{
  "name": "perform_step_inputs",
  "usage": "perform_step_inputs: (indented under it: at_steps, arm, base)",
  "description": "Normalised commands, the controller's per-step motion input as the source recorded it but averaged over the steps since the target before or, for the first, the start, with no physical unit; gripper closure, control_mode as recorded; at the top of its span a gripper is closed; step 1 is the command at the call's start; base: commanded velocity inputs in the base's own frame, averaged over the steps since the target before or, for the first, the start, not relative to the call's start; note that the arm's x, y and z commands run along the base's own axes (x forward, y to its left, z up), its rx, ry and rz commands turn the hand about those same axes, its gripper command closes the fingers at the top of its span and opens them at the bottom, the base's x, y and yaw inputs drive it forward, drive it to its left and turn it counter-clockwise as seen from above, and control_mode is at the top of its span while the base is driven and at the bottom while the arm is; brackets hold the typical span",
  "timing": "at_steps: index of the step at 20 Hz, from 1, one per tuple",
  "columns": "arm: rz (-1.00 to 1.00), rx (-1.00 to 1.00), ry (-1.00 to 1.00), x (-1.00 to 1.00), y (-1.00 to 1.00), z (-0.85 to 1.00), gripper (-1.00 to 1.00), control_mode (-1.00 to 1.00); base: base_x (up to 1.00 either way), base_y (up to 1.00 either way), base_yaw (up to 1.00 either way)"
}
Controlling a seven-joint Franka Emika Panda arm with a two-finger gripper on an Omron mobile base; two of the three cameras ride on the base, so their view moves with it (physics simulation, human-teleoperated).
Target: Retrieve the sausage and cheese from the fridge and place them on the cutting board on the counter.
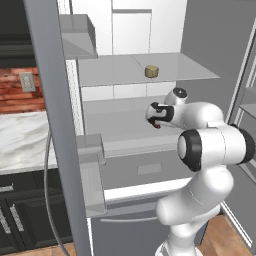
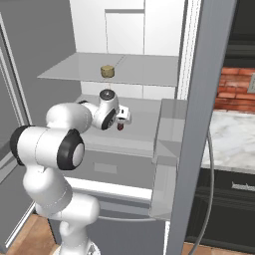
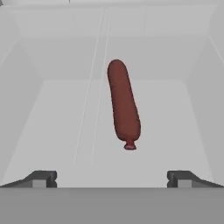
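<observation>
Outside the open fridge (image 1: 150,30), a marble counter (image 1: 22,140) meets the brick wall; the cheese (image 1: 151,71) sits on the upper shelf (image 1: 115,70). Below it, the sausage (image 3: 123,104) lies on the lower shelf, just ahead of the gripper (image 3: 111,177), whose jaws stand wide apart, holding nothing.

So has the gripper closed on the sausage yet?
No, in the hand view the gripper stands wide open, short of the sausage lying untouched on the shelf.

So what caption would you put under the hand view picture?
Open gripper hovering over the dark red sausage lying on a grey fridge shelf, fingertips spread wide, nothing held.
</observation>
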Motion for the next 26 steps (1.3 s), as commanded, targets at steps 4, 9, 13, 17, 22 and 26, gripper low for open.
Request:
perform_step_inputs:
  at_steps: [4, 9, 13, 17, 22, 26]
  arm:
    - [0.00, 0.00, -0.06, 0.36, 0.01, -0.01, -1.00, -1.00]
    - [0.00, 0.00, -0.02, 0.44, 0.03, -0.02, -1.00, -1.00]
    - [0.00, 0.00, 0.00, 0.32, 0.02, -0.12, -1.00, -1.00]
    - [0.00, 0.00, 0.00, 0.25, 0.00, -0.14, -1.00, -1.00]
    - [0.00, 0.00, 0.00, 0.13, 0.00, -0.28, -1.00, -1.00]
    - [0.00, 0.00, 0.00, 0.14, 0.00, -0.28, -1.00, -1.00]
  base:
    - [0.00, 0.00, 0.00]
    - [0.00, 0.00, 0.00]
    - [0.00, 0.00, 0.00]
    - [0.00, 0.00, 0.00]
    - [0.00, 0.00, 0.00]
    - [0.00, 0.00, 0.00]
